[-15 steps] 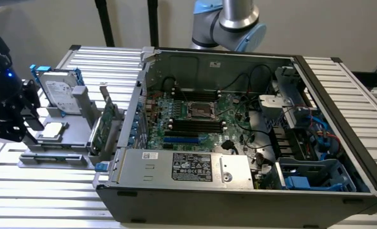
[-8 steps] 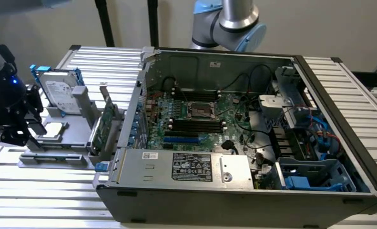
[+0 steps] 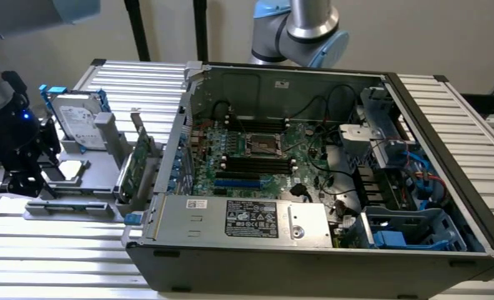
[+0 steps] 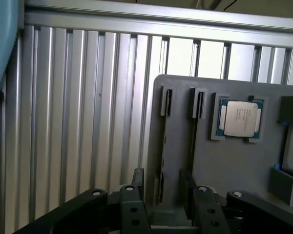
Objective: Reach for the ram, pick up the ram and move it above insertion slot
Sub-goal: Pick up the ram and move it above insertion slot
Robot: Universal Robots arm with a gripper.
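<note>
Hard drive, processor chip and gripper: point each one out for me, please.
hard drive [image 3: 76, 122]: exterior view, on the middle of its silver labelled face.
processor chip [image 4: 240, 118]: wrist view, on the centre of its metal lid.
gripper [image 4: 161, 180]: wrist view, midway between its two fingertips.

On my ribbed aluminium table [image 4: 78, 107] lay a flat grey plastic holder plate [image 4: 224, 165] with a square silver processor chip [image 4: 240, 118] seated in its recess. I saw a silver hard drive with blue rails [image 3: 79, 125] and a green expansion card [image 3: 141, 164] standing upright nearby. To the exterior view's right, the open black computer case [image 3: 313, 265] showed its green motherboard [image 3: 301, 134] and silver power supply box [image 3: 238, 219].
</note>
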